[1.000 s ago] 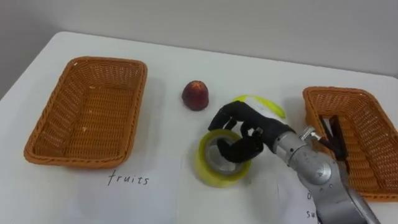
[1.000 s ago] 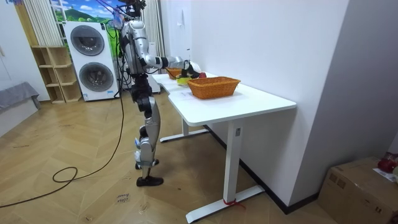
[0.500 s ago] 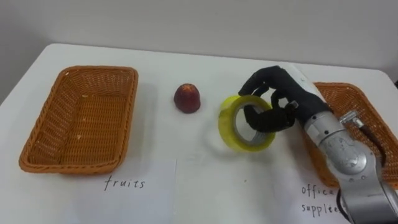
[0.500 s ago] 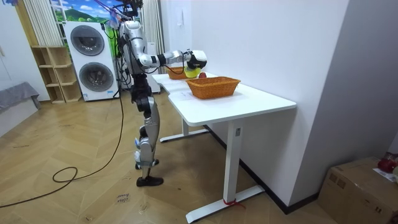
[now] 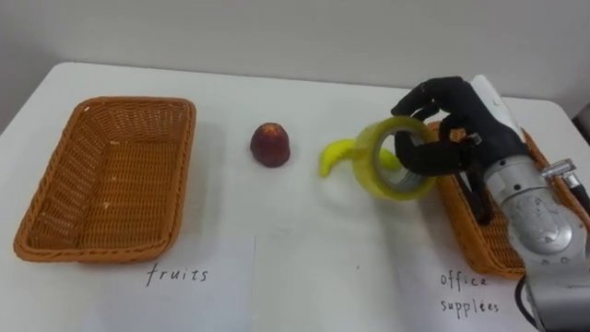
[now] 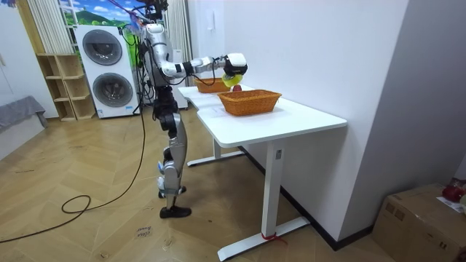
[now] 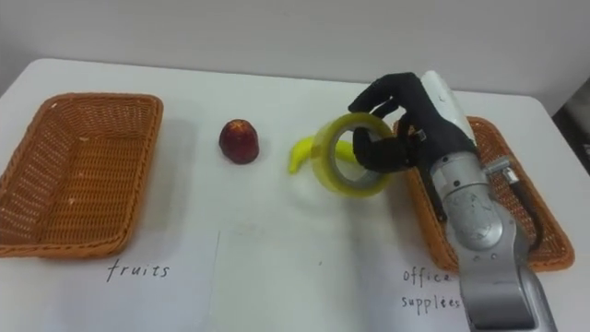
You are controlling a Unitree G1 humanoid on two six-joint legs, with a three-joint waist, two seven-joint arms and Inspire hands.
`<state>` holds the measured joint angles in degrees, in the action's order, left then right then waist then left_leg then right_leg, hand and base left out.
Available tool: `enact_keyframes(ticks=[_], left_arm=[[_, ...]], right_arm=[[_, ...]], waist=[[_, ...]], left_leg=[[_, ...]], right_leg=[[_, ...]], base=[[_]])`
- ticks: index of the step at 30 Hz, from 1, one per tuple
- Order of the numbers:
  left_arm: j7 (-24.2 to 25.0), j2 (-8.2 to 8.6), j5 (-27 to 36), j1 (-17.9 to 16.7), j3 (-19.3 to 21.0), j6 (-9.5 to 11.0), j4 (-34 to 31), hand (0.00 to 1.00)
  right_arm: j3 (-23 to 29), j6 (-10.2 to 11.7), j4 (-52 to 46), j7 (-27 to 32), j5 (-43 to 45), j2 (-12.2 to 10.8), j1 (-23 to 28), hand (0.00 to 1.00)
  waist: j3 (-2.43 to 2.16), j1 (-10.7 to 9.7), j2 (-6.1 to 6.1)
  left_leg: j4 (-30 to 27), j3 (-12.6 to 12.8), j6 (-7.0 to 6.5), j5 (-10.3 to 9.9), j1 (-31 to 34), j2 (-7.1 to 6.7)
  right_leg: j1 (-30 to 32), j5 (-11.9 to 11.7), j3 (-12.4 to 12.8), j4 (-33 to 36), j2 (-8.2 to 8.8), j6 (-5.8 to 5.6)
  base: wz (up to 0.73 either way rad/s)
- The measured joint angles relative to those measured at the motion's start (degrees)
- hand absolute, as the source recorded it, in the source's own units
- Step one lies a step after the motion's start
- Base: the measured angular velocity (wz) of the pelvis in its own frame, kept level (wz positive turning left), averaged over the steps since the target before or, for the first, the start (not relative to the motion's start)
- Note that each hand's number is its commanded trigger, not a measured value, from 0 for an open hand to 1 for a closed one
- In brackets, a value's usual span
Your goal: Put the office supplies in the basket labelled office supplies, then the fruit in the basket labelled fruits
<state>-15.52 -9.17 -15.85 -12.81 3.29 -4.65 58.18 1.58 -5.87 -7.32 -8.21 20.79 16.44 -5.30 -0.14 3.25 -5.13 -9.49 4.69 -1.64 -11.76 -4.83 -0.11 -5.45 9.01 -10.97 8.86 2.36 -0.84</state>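
My right hand (image 5: 461,124) (image 7: 419,120) is shut on a yellow tape roll (image 5: 392,159) (image 7: 346,157), held above the table just left of the office supplies basket (image 5: 516,258) (image 7: 544,231). A dark object (image 5: 475,198) lies inside that basket. Partly hidden behind the roll, a yellow banana (image 5: 336,155) (image 7: 302,150) lies on the table. A red apple (image 5: 270,145) (image 7: 239,140) stands at the table's middle. The fruits basket (image 5: 101,180) (image 7: 69,175) at the left holds nothing. In the room view I stand at the table's long side with the right hand (image 6: 234,65) raised over it.
Paper labels lie before the baskets: "fruits" (image 5: 177,275) and the office supplies label (image 5: 470,293). The white table (image 5: 304,267) has bare room between the baskets. A wall runs along its far edge.
My right hand has lifted the tape roll off the table and carried it right, to the edge of the office supplies basket, uncovering the banana.
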Motion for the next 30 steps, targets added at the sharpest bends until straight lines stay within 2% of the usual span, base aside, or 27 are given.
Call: enact_keyframes(ticks=[3, 7, 11, 15, 22, 28, 30], left_arm=[[0.00, 0.12, 0.00, 0.08, -0.01, 0.10, -1.02, 0.00], [0.00, 0.20, 0.02, 0.17, -0.01, 0.32, -1.02, 0.00], [0.34, 0.18, -0.20, 0.00, 1.14, 0.83, -0.84, 0.00], [1.59, -0.17, -0.70, -0.24, 1.67, 0.82, -0.86, 0.00], [2.32, 0.03, -0.64, -0.10, 3.74, 0.80, -0.85, 0.00], [1.01, 0.86, -0.59, -0.21, 4.07, 0.81, -0.86, 0.00], [0.91, 0.86, -0.57, -0.32, 4.03, 0.81, -0.85, 0.00]], right_arm=[[-0.02, 0.00, -0.50, 0.09, -0.34, -0.01, 0.00, 1.00], [-0.01, 0.02, -0.82, 0.24, -0.47, -0.01, 0.00, 1.00], [0.03, 0.04, -0.74, 1.02, -0.42, 0.00, 0.02, 1.00], [0.13, -0.08, -0.06, 1.09, -0.18, 0.07, 0.08, 1.00], [3.62, -0.08, -0.16, 1.94, -0.99, 0.66, 0.07, 1.00], [6.16, -0.08, -0.16, 4.67, -1.04, 1.74, 0.07, 1.00], [6.53, -0.06, -0.17, 5.84, -1.53, 1.81, 0.07, 1.00]], waist=[[0.27, 0.08, 0.40], [0.29, -0.06, 1.40], [0.60, -0.05, 2.14], [0.56, -0.42, 2.15], [0.17, -1.60, 1.77], [-0.48, -1.87, 0.64], [-0.52, -1.93, 0.24]], left_leg=[[0.19, 0.69, 0.04, -0.02, -0.48, 0.26], [0.38, 1.50, 0.08, -0.06, -0.95, 0.35], [0.49, 2.95, 0.12, -0.09, -1.49, 0.54], [0.78, 3.06, 0.12, -0.09, -1.73, 0.53], [0.78, 2.99, 0.10, -0.08, -1.65, 0.48], [0.76, 3.02, 0.10, -0.06, -1.78, 0.51], [0.75, 3.01, 0.10, -0.06, -1.82, 0.53]], right_leg=[[0.02, -0.04, 0.72, 0.09, -0.16, 0.06], [0.47, -0.05, 1.79, 0.98, -0.29, 0.07], [0.65, -0.09, 2.99, 1.09, -0.51, 0.13], [0.72, -0.11, 3.09, 1.42, -0.53, 0.16], [0.86, -0.10, 3.03, 1.68, -0.52, 0.15], [0.79, -0.10, 3.00, 1.67, -0.53, 0.15], [0.71, -0.10, 2.93, 1.66, -0.53, 0.15]], base=[[-0.11], [-0.13], [-0.17], [-0.02], [0.00], [0.00], [0.00]])
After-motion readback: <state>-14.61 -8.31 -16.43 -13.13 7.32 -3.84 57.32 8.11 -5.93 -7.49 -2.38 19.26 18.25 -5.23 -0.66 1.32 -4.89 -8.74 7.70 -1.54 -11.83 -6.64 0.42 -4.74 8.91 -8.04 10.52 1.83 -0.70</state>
